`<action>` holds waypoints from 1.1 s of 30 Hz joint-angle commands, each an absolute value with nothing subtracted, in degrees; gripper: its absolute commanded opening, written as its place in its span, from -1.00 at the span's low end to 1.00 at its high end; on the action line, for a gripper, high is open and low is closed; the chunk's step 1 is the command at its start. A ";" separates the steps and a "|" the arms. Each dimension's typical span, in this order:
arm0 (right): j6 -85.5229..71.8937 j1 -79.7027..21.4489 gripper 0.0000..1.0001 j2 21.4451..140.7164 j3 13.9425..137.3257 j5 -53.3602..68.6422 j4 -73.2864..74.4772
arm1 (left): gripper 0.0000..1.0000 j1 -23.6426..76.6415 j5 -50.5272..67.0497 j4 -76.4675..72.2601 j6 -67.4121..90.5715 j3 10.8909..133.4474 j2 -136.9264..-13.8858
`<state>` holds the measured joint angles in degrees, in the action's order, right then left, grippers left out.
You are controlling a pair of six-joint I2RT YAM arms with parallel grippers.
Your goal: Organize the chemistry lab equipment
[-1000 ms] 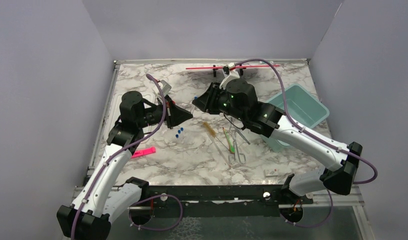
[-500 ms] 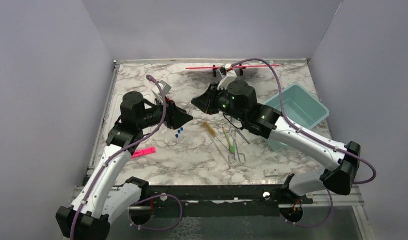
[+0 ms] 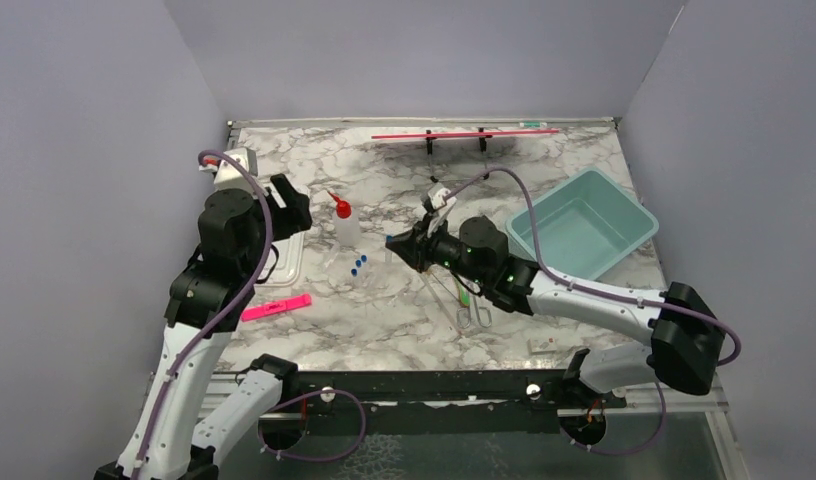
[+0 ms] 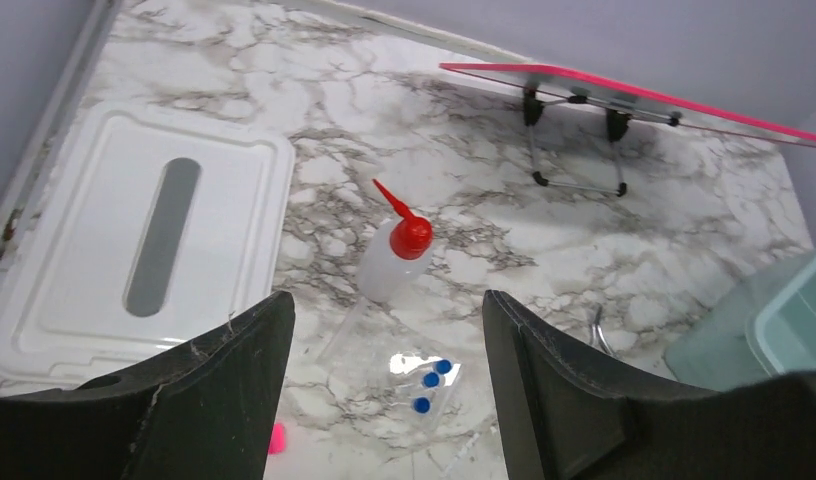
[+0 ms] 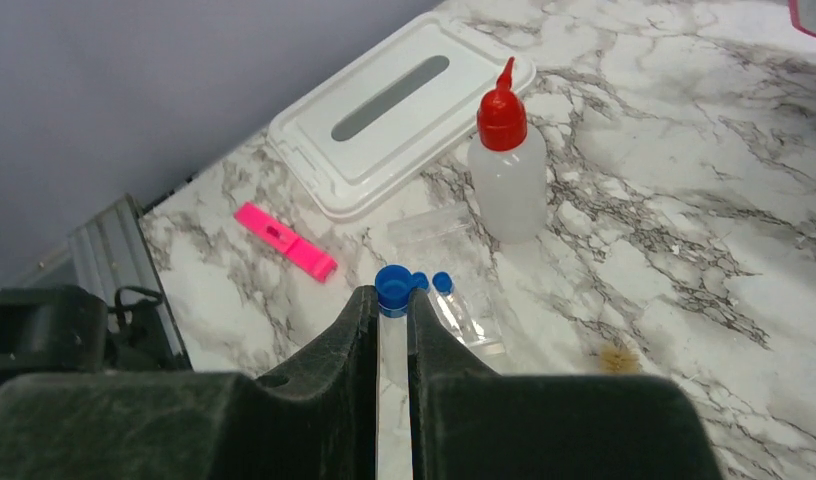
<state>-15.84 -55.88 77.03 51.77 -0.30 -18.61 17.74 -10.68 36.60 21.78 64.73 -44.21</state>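
A small clear squeeze bottle with a red nozzle stands upright on the marble table. Just in front of it lie blue-capped clear tubes. My right gripper is well above the table, shut on one blue-capped tube whose cap sticks out past the fingertips. My left gripper hangs high at the left, open and holding nothing. A tan brush, a green-handled tool and metal forceps lie by the right arm.
A teal bin stands at the right. A white lid lies flat at the left edge, with a pink strip in front of it. A red-edged flat panel on a black stand runs along the back.
My left gripper opened and drew back up and to the left; the squeeze bottle now shows standing alone. My right gripper closed on a tube in the air at my left gripper, then moved down with it.
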 commanded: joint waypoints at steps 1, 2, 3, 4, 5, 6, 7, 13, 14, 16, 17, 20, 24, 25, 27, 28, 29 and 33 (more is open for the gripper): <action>-6.28 -57.91 -0.81 78.61 44.97 1.97 -37.81 | 0.43 17.77 -21.22 44.17 25.58 67.36 -47.89; -5.27 -58.31 -0.81 79.64 43.95 2.41 -40.06 | 0.43 17.77 -20.87 44.28 26.20 67.75 -48.69; -4.04 -58.87 -0.81 80.72 42.98 2.53 -42.02 | 0.43 17.79 -20.45 44.24 26.65 68.15 -49.56; -2.96 -59.57 -0.81 81.90 42.17 2.35 -43.97 | 0.43 17.77 -20.06 44.28 27.18 68.50 -50.61; -1.86 -60.16 -0.81 83.07 41.57 2.10 -45.88 | 0.43 17.82 -19.81 44.23 27.44 68.88 -51.49; -0.83 -60.80 -0.81 84.19 41.07 1.80 -47.27 | 0.43 17.84 -19.70 44.27 27.50 69.24 -52.40; 0.27 -61.46 -0.81 85.43 40.66 1.54 -48.94 | 0.43 17.89 -19.99 44.26 27.43 69.52 -53.10; 2.58 -63.34 -0.81 92.81 40.00 2.21 -57.28 | 0.43 18.17 -24.79 45.26 27.77 70.18 -55.58; 2.55 -63.44 -0.80 93.77 40.09 2.46 -58.03 | 0.43 18.19 -25.01 45.33 28.00 70.22 -55.87; 2.84 -63.54 -0.80 95.64 40.34 2.75 -59.37 | 0.43 18.15 -25.05 45.25 28.46 70.22 -56.51; 3.06 -63.67 -0.80 96.50 40.46 2.80 -59.86 | 0.43 18.19 -25.04 45.22 28.47 70.22 -56.82; 2.67 -63.63 -0.80 99.13 41.49 1.36 -60.07 | 0.44 18.20 -24.73 45.18 28.57 69.95 -57.35; 2.73 -63.63 -0.80 101.36 42.12 1.78 -61.56 | 0.44 18.19 -24.93 45.03 28.51 69.32 -57.55; 2.87 -63.63 -0.80 101.89 42.30 1.69 -61.79 | 0.45 18.19 -25.00 44.98 28.43 69.20 -57.50; 2.96 -63.63 -0.80 102.81 42.60 0.98 -62.75 | 0.45 18.19 -25.12 44.94 28.18 69.09 -57.65; 2.99 -63.63 -0.80 103.16 42.61 0.84 -63.18 | 0.45 18.22 -25.25 44.94 28.07 69.02 -57.66; 2.99 -63.63 -0.80 103.51 42.86 0.74 -63.29 | 0.45 18.20 -25.42 44.96 27.96 68.93 -57.63; 3.27 -63.63 -0.80 104.68 43.65 0.69 -63.85 | 0.45 18.43 -26.33 45.00 27.27 68.82 -57.45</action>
